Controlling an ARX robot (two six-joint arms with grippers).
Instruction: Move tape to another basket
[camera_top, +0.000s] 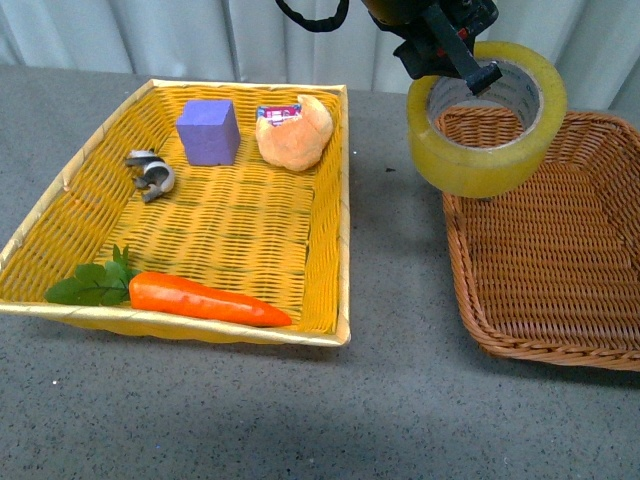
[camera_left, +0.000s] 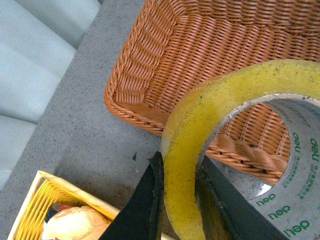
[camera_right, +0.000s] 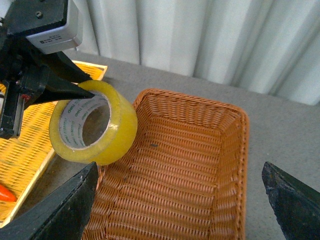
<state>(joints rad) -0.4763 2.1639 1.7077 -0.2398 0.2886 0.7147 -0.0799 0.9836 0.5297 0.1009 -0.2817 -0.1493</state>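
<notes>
**Half done; drop left to make**

Found the tape (camera_top: 485, 165) clenched in the left gripper (camera_left: 181, 200), aloft over the rim of the basket (camera_top: 463, 285), on the side nearest the yellow basket (camera_top: 341, 200). Found the right gripper (camera_right: 179, 165) spread wide, empty. Judged lowering and release outstanding. Noted speckled grey table (camera_top: 200, 410), pale curtain (camera_top: 130, 30) behind.

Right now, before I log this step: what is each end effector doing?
Left end effector: closed, holding the tape.
Right end effector: open, holding nothing.
</notes>
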